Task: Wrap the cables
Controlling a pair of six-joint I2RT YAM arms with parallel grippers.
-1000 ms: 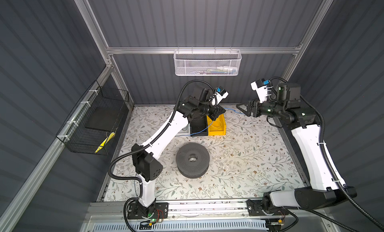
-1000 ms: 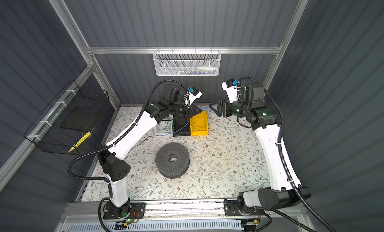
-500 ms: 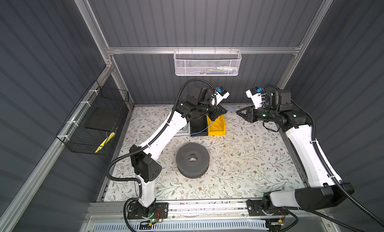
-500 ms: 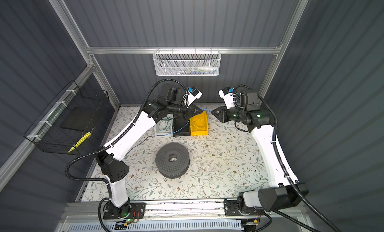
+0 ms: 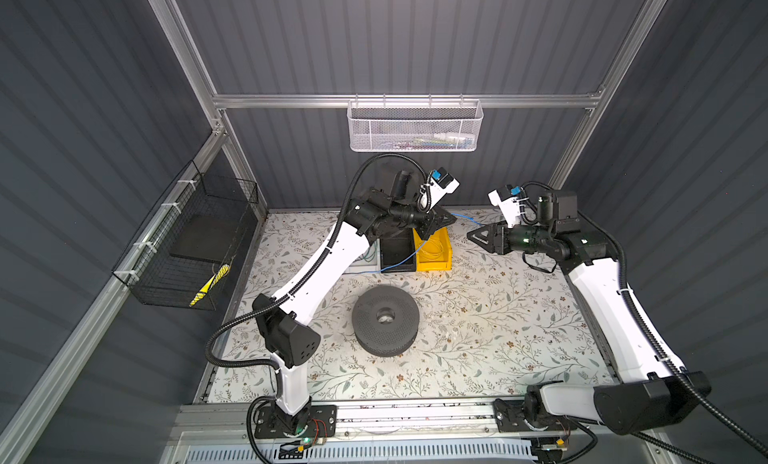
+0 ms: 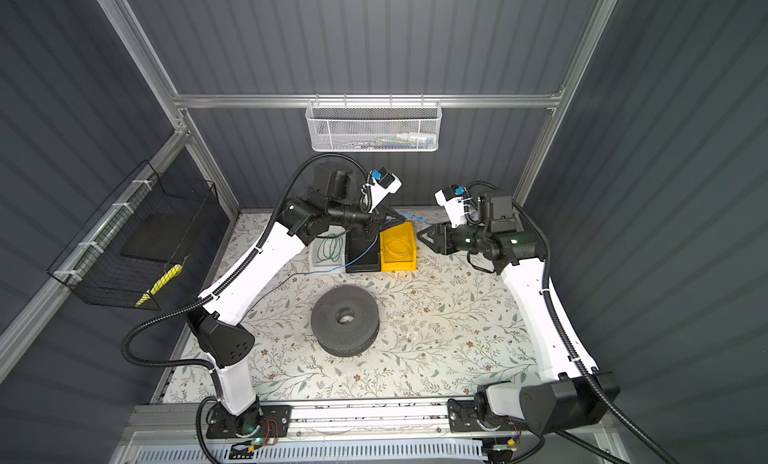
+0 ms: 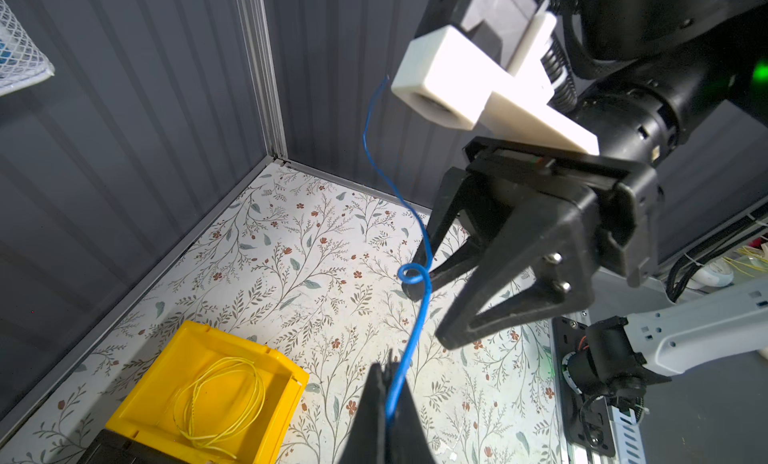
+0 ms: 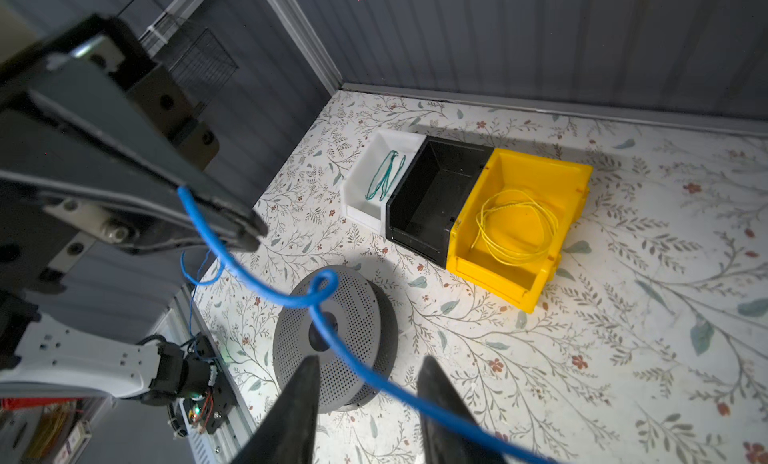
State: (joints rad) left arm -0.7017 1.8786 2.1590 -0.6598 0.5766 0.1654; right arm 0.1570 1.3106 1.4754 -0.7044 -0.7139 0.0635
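The cable is a thin bright-blue wire (image 7: pixel 415 329). My left gripper (image 7: pixel 386 370) is shut on it, above the back of the bins in both top views (image 5: pixel 451 220). From that grip the wire makes one small loop (image 8: pixel 322 281) and runs on between the fingers of my right gripper (image 8: pixel 368 364), which is open and does not pinch it. The two grippers face each other tip to tip, a short gap apart (image 6: pixel 420 236). The wire's free end runs toward the right wall. Its other part trails over the black bin onto the table (image 6: pixel 291 277).
A white bin (image 8: pixel 361 208) with a green wire, a black bin (image 8: pixel 457 150) and a yellow bin (image 8: pixel 540 166) with a yellow wire stand in a row at the back. A dark perforated spool (image 5: pixel 384 316) lies mid-table. A white mesh basket (image 5: pixel 413 127) and a black wire basket (image 5: pixel 187 241) hang on the walls.
My right gripper has moved lower; its jaws closed to a point, then opened again. The left gripper has kept its hold on the wire.
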